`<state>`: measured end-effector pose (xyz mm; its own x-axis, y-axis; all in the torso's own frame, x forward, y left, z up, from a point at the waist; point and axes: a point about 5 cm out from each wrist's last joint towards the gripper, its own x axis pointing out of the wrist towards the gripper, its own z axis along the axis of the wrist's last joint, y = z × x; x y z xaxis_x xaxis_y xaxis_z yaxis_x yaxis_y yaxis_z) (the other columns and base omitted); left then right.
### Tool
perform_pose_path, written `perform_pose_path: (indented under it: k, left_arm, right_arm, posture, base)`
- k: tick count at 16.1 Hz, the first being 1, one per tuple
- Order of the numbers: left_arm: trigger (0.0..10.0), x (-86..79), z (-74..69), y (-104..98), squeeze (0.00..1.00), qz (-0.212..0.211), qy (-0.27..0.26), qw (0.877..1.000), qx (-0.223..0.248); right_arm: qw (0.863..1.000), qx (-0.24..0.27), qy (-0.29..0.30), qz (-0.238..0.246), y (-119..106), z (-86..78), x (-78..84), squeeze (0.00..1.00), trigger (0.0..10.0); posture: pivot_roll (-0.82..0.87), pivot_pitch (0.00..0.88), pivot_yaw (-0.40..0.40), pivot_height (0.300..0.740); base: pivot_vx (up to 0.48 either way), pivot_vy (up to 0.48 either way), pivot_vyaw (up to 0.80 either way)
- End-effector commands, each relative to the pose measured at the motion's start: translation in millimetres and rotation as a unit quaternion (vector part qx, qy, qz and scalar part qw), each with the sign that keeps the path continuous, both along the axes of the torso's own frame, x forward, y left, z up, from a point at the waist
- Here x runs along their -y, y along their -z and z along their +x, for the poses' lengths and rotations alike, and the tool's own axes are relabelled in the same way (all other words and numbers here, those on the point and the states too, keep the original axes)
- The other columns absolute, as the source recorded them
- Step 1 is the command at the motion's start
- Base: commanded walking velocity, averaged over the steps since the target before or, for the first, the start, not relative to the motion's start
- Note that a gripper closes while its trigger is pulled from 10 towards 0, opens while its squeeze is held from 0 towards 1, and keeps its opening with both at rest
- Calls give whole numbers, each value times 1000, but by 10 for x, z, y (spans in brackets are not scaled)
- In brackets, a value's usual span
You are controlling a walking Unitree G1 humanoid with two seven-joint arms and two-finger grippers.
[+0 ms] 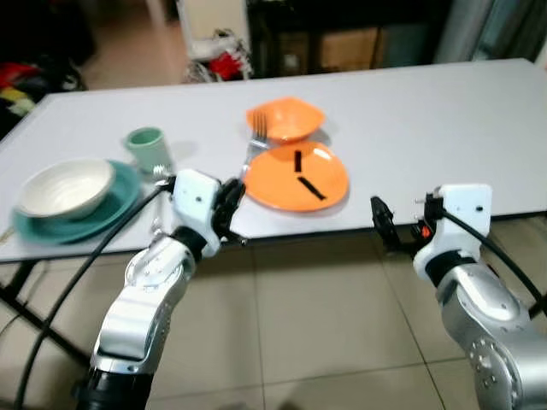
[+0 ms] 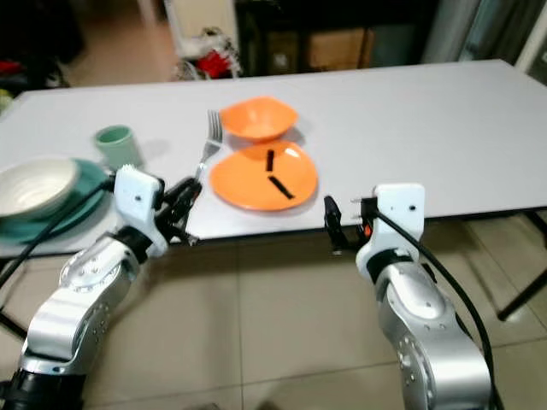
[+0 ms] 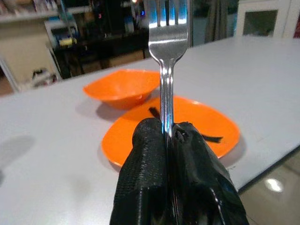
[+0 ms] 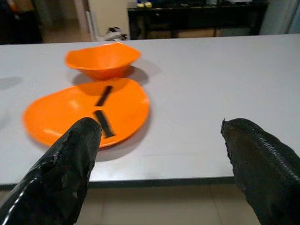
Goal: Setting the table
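White bowl (image 1: 66, 187) on teal plate (image 1: 120, 207), green cup (image 1: 147, 147) at table's (image 1: 427, 137) left. Left gripper (image 3: 169, 140) pinches fork (image 2: 205, 145) by its handle, long axis running away from the robot, tines toward orange bowl (image 1: 285, 119), beside orange plate (image 1: 296, 177); handle end hidden. Right gripper (image 4: 161, 140) spread at table edge.

Polished metal on the fork (image 3: 167, 51), bright with reflections along the tines and handle. Smooth, faintly glossy orange plastic on the plate (image 4: 70, 115) and bowl (image 4: 102, 58). Matt, pale, even surface on the bench (image 1: 410, 120). Rough, grainy black rubber-like skin on the left end effector (image 3: 171, 154) and right end effector (image 4: 161, 154). Brushed silver metal on both arms; glossy tiles on the floor (image 1: 325, 333).
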<state>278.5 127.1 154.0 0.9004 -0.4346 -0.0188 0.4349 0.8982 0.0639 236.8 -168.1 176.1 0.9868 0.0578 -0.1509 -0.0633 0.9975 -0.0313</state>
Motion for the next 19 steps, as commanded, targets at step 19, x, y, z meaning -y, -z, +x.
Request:
perform_pose_path:
  k: [19]
  left_arm:
    - [10000,132,257,249,0,49,-43,993,-96]
  right_arm:
    - [991,-61,-116,-39,84,-11,107,0,10000]
  posture:
    - [-40,0,67,740]
  base:
    - [213,0,0]
